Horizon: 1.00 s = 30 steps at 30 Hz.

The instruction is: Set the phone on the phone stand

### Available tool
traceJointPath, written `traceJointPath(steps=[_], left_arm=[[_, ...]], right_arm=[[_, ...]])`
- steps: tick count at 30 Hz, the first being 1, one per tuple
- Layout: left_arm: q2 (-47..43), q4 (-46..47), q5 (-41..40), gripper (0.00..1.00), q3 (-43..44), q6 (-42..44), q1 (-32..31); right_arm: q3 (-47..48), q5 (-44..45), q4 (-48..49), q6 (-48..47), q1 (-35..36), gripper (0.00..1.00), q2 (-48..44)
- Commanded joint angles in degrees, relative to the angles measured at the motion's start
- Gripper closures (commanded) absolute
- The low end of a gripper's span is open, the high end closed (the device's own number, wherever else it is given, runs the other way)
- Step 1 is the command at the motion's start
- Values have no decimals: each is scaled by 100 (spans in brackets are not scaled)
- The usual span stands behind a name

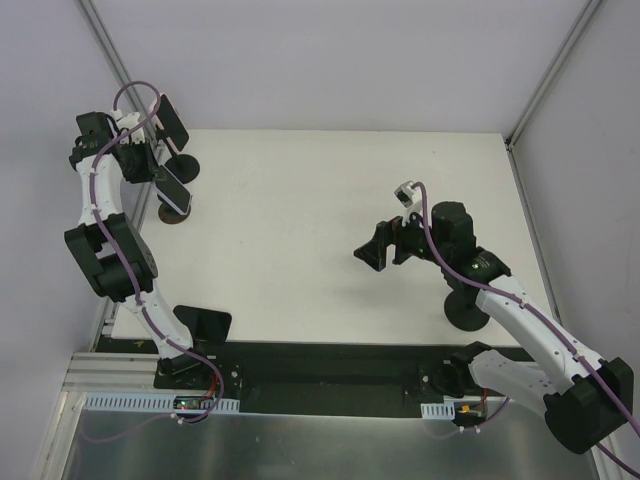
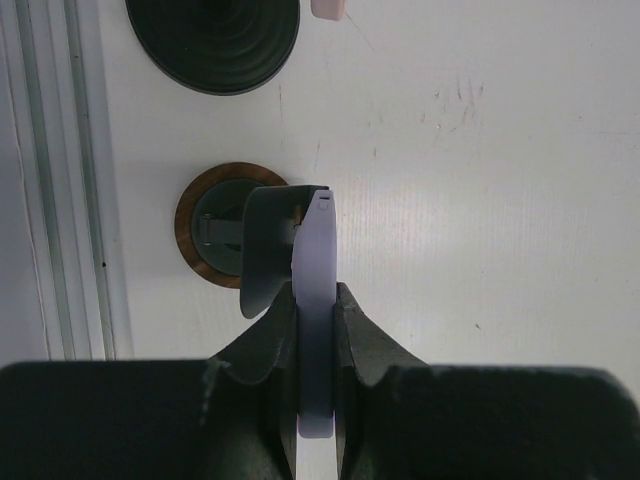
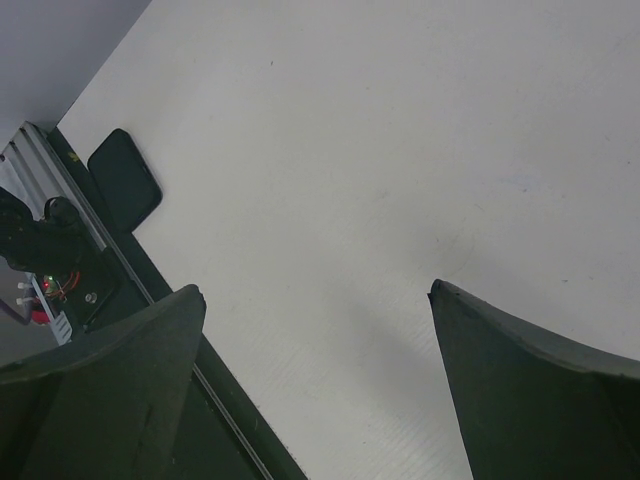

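Phone (image 2: 320,240) — a thin, rigid lavender slab, smooth and probably light, slippery, scratch-prone — is pinched edge-on across its flat faces by my left gripper (image 2: 316,305), a sound hold. Just beyond it is the phone stand (image 2: 215,235): round brown base, dark curved cradle, on the matte white table (image 2: 480,200). Farther off, my right gripper (image 3: 315,292) hangs spread, empty.

High overhead view, two close wrist views onto table (image 1: 330,230)
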Motion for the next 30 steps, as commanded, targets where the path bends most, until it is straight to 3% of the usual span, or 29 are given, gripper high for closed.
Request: traceJointPath(steps=[1, 30], left_arm=[[-61, 226, 335, 100, 56, 126, -4], [106, 208, 238, 100, 347, 389, 5]], right_arm=[[-14, -118, 284, 40, -29, 3, -83], [12, -267, 407, 48, -55, 3, 180]])
